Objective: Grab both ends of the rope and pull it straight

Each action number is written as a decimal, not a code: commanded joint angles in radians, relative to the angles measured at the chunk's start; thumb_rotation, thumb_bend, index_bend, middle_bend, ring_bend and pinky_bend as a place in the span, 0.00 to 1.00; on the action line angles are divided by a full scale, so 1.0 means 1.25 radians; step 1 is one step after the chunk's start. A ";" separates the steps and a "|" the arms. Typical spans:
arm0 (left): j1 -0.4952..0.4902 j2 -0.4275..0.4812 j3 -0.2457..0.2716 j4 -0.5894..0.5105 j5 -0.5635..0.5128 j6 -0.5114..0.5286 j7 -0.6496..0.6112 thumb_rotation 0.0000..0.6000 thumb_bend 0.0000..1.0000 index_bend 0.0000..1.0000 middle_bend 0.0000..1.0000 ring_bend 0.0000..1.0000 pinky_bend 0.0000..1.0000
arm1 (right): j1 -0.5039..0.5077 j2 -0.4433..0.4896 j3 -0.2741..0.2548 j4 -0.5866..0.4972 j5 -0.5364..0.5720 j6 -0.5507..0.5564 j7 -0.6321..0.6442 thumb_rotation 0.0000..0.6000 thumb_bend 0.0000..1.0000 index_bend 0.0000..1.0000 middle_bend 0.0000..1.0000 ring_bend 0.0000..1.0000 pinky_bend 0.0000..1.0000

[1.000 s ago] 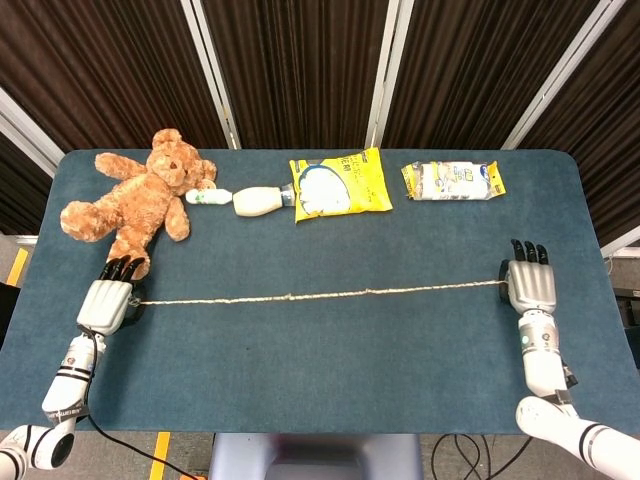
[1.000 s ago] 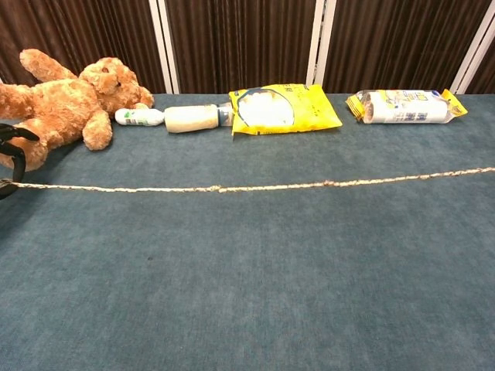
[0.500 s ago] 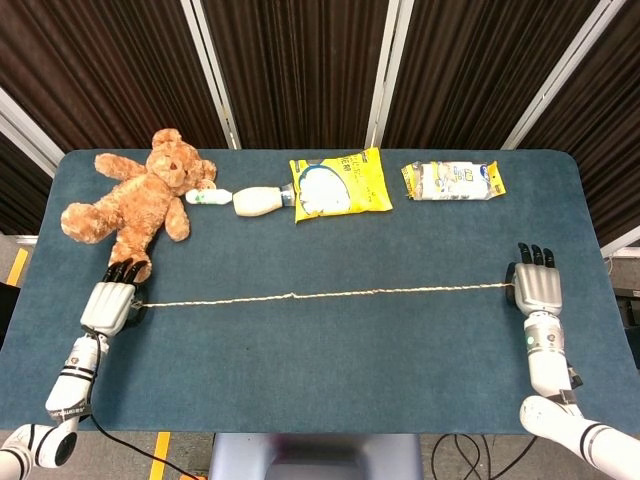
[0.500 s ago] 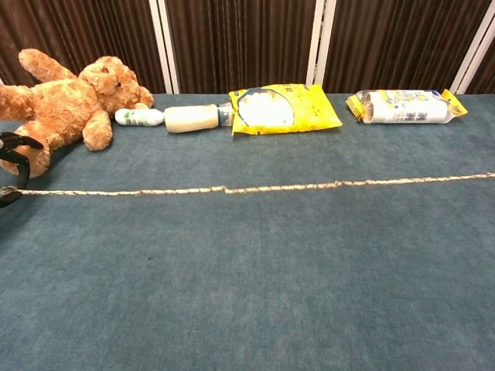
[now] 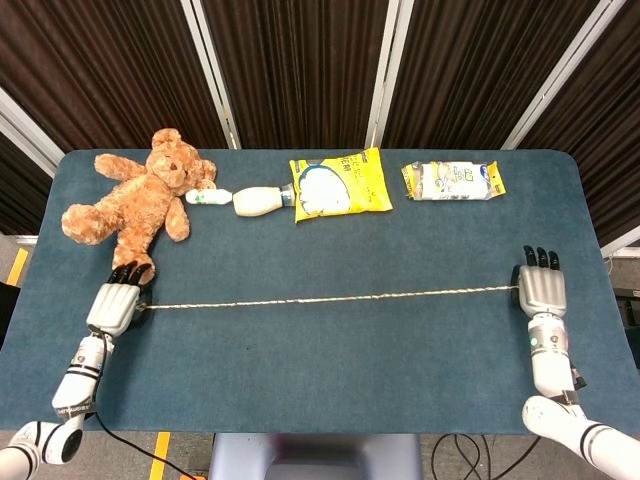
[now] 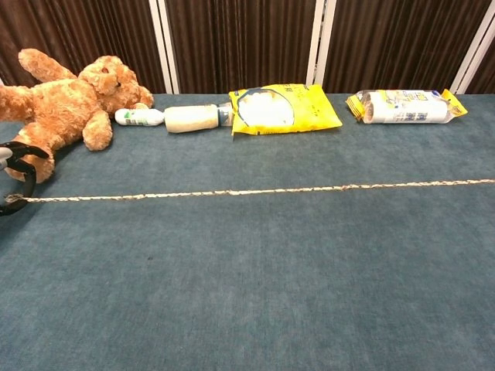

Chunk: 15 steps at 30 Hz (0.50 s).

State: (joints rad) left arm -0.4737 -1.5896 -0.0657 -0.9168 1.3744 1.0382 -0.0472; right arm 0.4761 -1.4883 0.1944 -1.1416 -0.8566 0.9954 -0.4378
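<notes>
- My left hand sits at the left end of the rope; its dark fingers curl around that end, pinching it, as the chest view shows.
- My right hand is at the rope's right end, back upward, fingers lying close together and pointing far; the rope runs in under it, so I read it as held.
- The rope lies in one nearly straight line across the worktop, left to right, between my two hands.
- Far of the rope's left end lies a brown teddy bear, one foot just beside my left hand.
- Along the far side, left to right: a small white bottle, a cream bottle touching a yellow bag, then, apart, a yellow-and-white packet.
- The worktop is covered in dark blue-green carpet-like cloth with rounded corners.
- Behind it hang dark brown curtains crossed by slanting white frame bars.
</notes>
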 commanded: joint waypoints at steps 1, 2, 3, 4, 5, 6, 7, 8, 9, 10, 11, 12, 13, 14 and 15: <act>-0.001 -0.006 0.001 0.009 0.001 -0.003 -0.002 1.00 0.43 0.63 0.10 0.00 0.11 | 0.000 -0.006 -0.002 0.010 -0.003 -0.005 0.004 1.00 0.56 0.80 0.17 0.00 0.00; -0.001 -0.008 0.001 0.011 0.001 -0.004 -0.003 1.00 0.43 0.63 0.10 0.00 0.11 | 0.000 -0.007 -0.002 0.013 -0.003 -0.006 0.005 1.00 0.56 0.80 0.17 0.00 0.00; -0.002 -0.009 0.001 0.014 0.001 -0.005 -0.004 1.00 0.43 0.63 0.10 0.00 0.11 | 0.000 -0.009 -0.002 0.016 -0.004 -0.006 0.006 1.00 0.56 0.80 0.17 0.00 0.00; -0.002 -0.011 0.001 0.017 0.001 -0.005 -0.004 1.00 0.43 0.63 0.10 0.00 0.11 | 0.000 -0.010 -0.001 0.020 -0.004 -0.008 0.007 1.00 0.56 0.79 0.17 0.00 0.00; -0.002 -0.012 0.000 0.019 0.001 -0.006 -0.004 1.00 0.43 0.63 0.10 0.00 0.11 | 0.000 -0.011 -0.001 0.023 -0.005 -0.008 0.008 1.00 0.56 0.79 0.17 0.00 0.00; -0.002 -0.013 0.000 0.022 0.001 -0.006 -0.004 1.00 0.43 0.63 0.10 0.00 0.11 | 0.000 -0.012 -0.001 0.025 -0.005 -0.009 0.008 1.00 0.56 0.79 0.17 0.00 0.00; -0.003 -0.014 0.000 0.024 0.001 -0.007 -0.004 1.00 0.43 0.63 0.10 0.00 0.11 | 0.000 -0.012 0.000 0.028 -0.005 -0.011 0.009 1.00 0.56 0.79 0.17 0.00 0.00; -0.003 -0.014 0.000 0.025 0.001 -0.007 -0.004 1.00 0.43 0.63 0.10 0.00 0.11 | 0.000 -0.012 0.000 0.030 -0.005 -0.012 0.011 1.00 0.56 0.79 0.17 0.00 0.00; -0.003 -0.015 0.000 0.026 0.001 -0.008 -0.005 1.00 0.43 0.63 0.10 0.00 0.11 | 0.000 -0.013 0.000 0.031 -0.006 -0.013 0.012 1.00 0.56 0.79 0.17 0.00 0.00; -0.003 -0.016 0.000 0.027 0.002 -0.008 -0.006 1.00 0.43 0.63 0.10 0.00 0.11 | -0.001 -0.013 0.000 0.032 -0.006 -0.015 0.014 1.00 0.56 0.79 0.17 0.00 0.00; -0.003 -0.017 0.001 0.028 0.003 -0.009 -0.007 1.00 0.43 0.63 0.10 0.00 0.11 | -0.001 -0.014 0.000 0.033 -0.007 -0.016 0.014 1.00 0.56 0.79 0.17 0.00 0.00; -0.003 -0.018 0.002 0.029 0.003 -0.010 -0.007 1.00 0.43 0.63 0.10 0.00 0.11 | -0.001 -0.015 -0.001 0.035 -0.008 -0.017 0.014 1.00 0.56 0.79 0.17 0.00 0.00; -0.004 -0.020 0.003 0.030 0.005 -0.012 -0.007 1.00 0.43 0.63 0.10 0.00 0.11 | -0.001 -0.016 -0.002 0.037 -0.009 -0.018 0.014 1.00 0.56 0.78 0.17 0.00 0.00; -0.004 -0.022 0.004 0.031 0.006 -0.013 -0.007 1.00 0.43 0.63 0.10 0.00 0.11 | -0.001 -0.018 -0.002 0.039 -0.010 -0.020 0.014 1.00 0.56 0.77 0.17 0.00 0.00; -0.004 -0.023 0.006 0.032 0.007 -0.014 -0.007 1.00 0.43 0.62 0.10 0.00 0.11 | -0.001 -0.019 -0.003 0.040 -0.011 -0.021 0.014 1.00 0.56 0.76 0.17 0.00 0.00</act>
State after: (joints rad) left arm -0.4787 -1.6182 -0.0589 -0.8774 1.3830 1.0206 -0.0564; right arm 0.4747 -1.5111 0.1910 -1.0923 -0.8698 0.9693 -0.4203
